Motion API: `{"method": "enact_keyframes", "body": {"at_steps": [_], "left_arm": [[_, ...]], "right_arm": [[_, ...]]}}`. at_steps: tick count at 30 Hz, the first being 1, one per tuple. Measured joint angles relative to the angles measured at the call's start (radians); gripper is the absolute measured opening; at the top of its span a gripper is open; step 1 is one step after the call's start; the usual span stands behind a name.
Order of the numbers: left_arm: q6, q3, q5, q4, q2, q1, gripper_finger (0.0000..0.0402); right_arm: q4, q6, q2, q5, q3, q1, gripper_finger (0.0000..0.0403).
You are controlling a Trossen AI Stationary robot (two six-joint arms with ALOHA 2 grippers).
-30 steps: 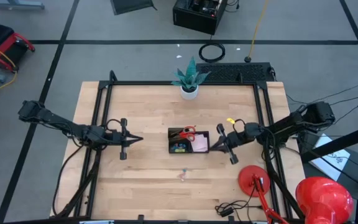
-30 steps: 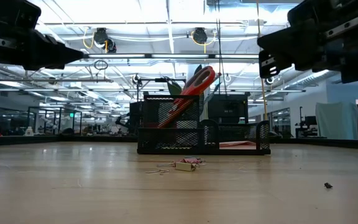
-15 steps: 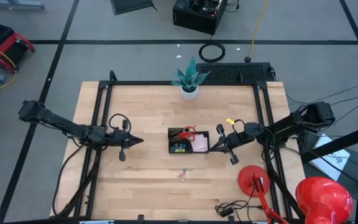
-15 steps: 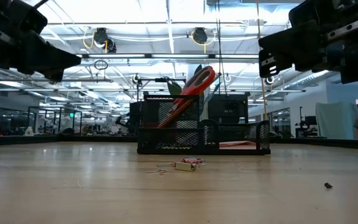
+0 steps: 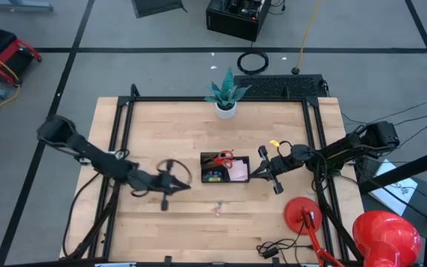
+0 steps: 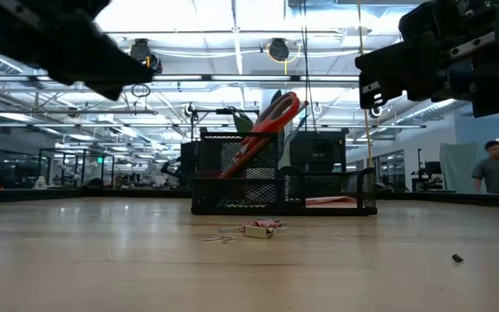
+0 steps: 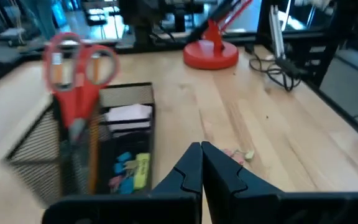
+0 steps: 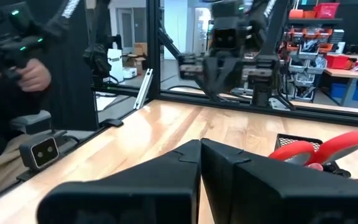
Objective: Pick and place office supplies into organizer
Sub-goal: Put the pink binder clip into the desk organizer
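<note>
Black mesh organizer (image 5: pixel 224 168) near bench middle already holds red scissors (image 5: pixel 219 157), pink sticky pad (image 5: pixel 239 170). Small clips (image 5: pixel 218 208) lie loose on bench toward front edge: you still need those. Left pincer (image 5: pixel 175 185) pinched shut, empty, near them. Right pincer (image 5: pixel 262 169) shut, empty, just beside organizer. Red lamp (image 5: pixel 302 215) by front right corner, out of way.

Black wire-mesh rectangular organizer (image 7: pixel 114 99): grid pattern. Red-handled scissors (image 7: pixel 79 68). Pale pink square sticky-note pad (image 7: pixel 129 114). Orange pencil (image 7: pixel 94 155). Light wooden table (image 5: pixel 169 130): visible grain. Red round lamp base (image 7: pixel 211 55).
</note>
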Motion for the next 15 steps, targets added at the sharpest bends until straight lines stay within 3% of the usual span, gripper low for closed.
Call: {"method": "enact_keyframes", "body": {"at_steps": [4, 8, 11, 15], "left_arm": [[-0.017, 0.14, 0.03, -0.003, 0.184, -0.003, 0.0006], [-0.123, 0.246, 0.022, -0.076, 0.293, -0.003, 0.0011], [-0.237, 0.315, 0.003, -0.186, 0.346, 0.0, 0.0028], [-0.247, 0.397, -0.036, -0.306, 0.413, -0.01, 0.0068]], "right_arm": [[0.007, 0.023, 0.0, 0.001, 0.0, 0.002, 0.0003], [0.04, 0.048, 0.0, 0.0, 0.0, 0.002, 0.0003], [0.04, 0.071, -0.018, 0.001, 0.0, 0.002, 0.0004], [0.042, 0.1, -0.056, 0.001, 0.0, 0.0, 0.0004]]}}
